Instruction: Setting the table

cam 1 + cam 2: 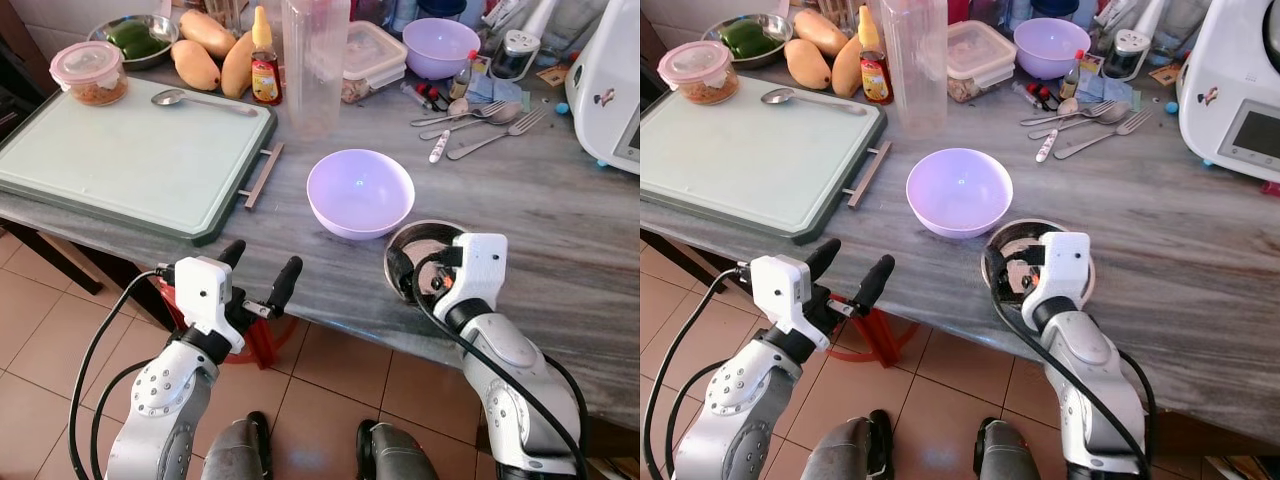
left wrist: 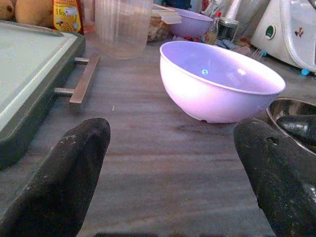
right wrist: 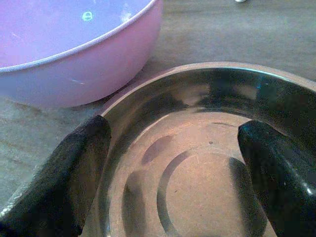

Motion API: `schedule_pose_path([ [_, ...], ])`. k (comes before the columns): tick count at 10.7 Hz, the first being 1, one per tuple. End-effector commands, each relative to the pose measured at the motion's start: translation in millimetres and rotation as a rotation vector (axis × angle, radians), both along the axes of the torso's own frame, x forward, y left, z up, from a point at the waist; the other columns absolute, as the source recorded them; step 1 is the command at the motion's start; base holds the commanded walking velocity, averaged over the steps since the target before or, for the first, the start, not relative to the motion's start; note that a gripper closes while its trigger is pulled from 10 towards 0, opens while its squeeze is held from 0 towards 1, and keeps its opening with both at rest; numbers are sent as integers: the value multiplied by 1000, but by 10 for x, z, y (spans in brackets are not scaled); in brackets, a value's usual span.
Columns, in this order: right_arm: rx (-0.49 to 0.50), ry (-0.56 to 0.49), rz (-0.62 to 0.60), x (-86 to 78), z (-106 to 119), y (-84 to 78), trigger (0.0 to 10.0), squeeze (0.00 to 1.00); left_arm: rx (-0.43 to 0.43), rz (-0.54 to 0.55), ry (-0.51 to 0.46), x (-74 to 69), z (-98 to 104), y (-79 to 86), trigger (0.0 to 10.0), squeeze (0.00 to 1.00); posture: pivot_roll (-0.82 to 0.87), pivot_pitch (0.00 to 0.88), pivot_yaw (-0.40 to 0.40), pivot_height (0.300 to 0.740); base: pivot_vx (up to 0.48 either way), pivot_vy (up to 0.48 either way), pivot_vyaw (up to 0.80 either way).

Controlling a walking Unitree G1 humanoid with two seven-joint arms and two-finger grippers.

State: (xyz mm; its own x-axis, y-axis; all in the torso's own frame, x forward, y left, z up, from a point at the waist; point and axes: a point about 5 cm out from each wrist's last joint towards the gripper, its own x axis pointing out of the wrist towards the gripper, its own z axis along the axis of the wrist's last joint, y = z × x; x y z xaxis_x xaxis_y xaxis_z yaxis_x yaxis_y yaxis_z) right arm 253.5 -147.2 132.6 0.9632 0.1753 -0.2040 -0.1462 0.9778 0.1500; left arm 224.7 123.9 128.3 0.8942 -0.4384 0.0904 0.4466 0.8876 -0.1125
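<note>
**Two pincers at the desk edge, one over the steel bowl**

Two black fingers of the right pincer (image 3: 173, 163) stand apart over the steel bowl (image 3: 197, 163); one finger (image 3: 64, 182) is at its rim on the side toward the lilac bowl, and I cannot tell if it touches the metal. The steel bowl sits near the front edge of the grey desk (image 1: 560, 210), and just beside it, farther from the robot, stands the lilac bowl (image 1: 360, 192); their rims look almost touching.

The left pincer (image 1: 260, 272) hangs at the desk's front edge, fingers apart and holding nothing, pointing toward the lilac bowl.

Farther out on the left lies a pale green tray (image 1: 130, 155) with a metal handle, carrying a spoon (image 1: 200, 99) and a round box with a pink lid (image 1: 90, 72). Behind it are mangoes (image 1: 205, 50), a sauce bottle (image 1: 265, 70) with a yellow label whose writing is not readable, and a clear tall jug (image 1: 315, 60). At the back stands a second lilac bowl (image 1: 440, 45), with forks and spoons (image 1: 480, 122) lying before it. A white kitchen machine (image 1: 1235, 90) stands on the right.
</note>
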Motion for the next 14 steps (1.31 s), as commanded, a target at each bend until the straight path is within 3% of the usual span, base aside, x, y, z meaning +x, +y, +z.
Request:
schedule_pose_path([
  [1, -9, -11, 2, -13, 40, -13, 10000, 0, 5, -2, 0, -27, 18, -3, 10000, 0, -27, 178, -6, 740, 0, 0, 0],
  [5, -60, -144, -14, -40, 263, -26, 10000, 0, 41, 46, 21, -45, -2, 38, 10000, 0, -25, 186, -7, 740, 0, 0, 0],
  [6, -89, -217, -7, -127, 323, -39, 10000, 0, 95, 95, 36, -54, -38, 55, 10000, 0, -22, 188, -9, 740, 0, 0, 0],
  [7, -104, -242, -7, -172, 333, -52, 10000, 0, 87, 114, 50, -56, -47, 70, 10000, 0, -22, 193, -9, 740, 0, 0, 0],
  [11, -125, -278, -20, -234, 278, -64, 10000, 0, 94, 155, 69, -33, -68, 92, 10000, 0, -18, 186, -6, 740, 0, 0, 0],
  [14, -126, -285, -31, -236, 224, -57, 10000, 0, 92, 156, 77, -14, -68, 91, 10000, 0, -22, 187, 4, 740, -257, 0, 0],
])
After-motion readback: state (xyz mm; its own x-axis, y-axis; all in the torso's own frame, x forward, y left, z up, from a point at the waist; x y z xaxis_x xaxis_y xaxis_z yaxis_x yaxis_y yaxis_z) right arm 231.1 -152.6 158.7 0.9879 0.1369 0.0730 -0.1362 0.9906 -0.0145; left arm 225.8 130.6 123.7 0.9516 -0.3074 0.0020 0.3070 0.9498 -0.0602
